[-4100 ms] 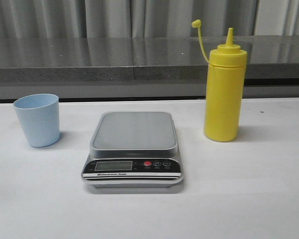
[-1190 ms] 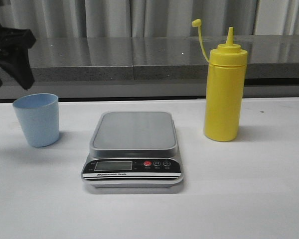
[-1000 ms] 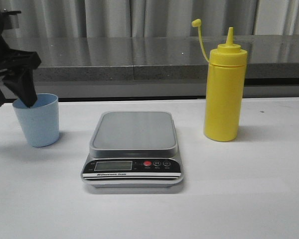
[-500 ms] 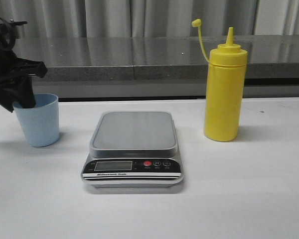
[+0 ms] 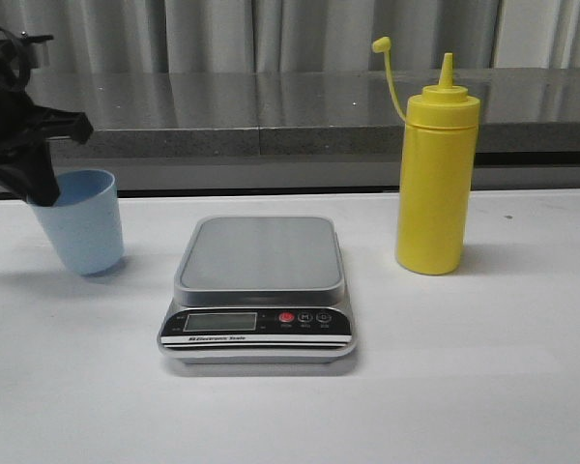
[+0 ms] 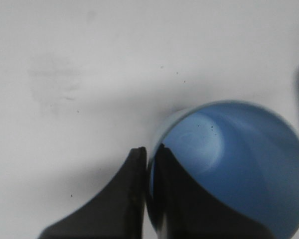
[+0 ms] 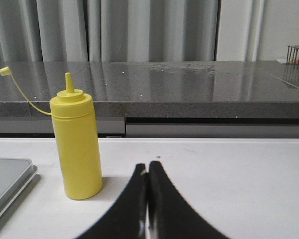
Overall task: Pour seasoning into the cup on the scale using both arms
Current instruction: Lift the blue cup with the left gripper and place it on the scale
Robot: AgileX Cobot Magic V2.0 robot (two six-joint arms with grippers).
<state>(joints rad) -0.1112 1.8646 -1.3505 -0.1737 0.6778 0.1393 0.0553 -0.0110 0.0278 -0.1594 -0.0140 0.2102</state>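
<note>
The left gripper point(image 5: 41, 188) is clamped on the near wall of the light blue cup point(image 5: 81, 222), one finger point(image 6: 189, 199) inside the rim and the other point(image 6: 119, 199) outside, as the left wrist view shows. This rim pinch suits a thin, tapered tumbler: it leaves the base free to be set down flat. In the front view the cup leans slightly and appears raised just off the white table point(image 5: 483, 387), with a shadow beneath it, so it seems the lift toward the weighing platform has begun.

The digital kitchen scale point(image 5: 259, 290) sits off to the gripper's right, near but apart from the cup, with its platform bare and its display facing the robot. The cup has to land there before any pouring.

The right gripper point(image 7: 147, 199) has its fingers pressed together and holds nothing. The yellow squeeze bottle point(image 7: 78, 147) stands upright ahead of it and to its left, well apart, with the tethered cap point(image 7: 5, 71) hanging off the nozzle, so the spout looks already uncapped. That arm seems parked, waiting for the cup to be placed.
</note>
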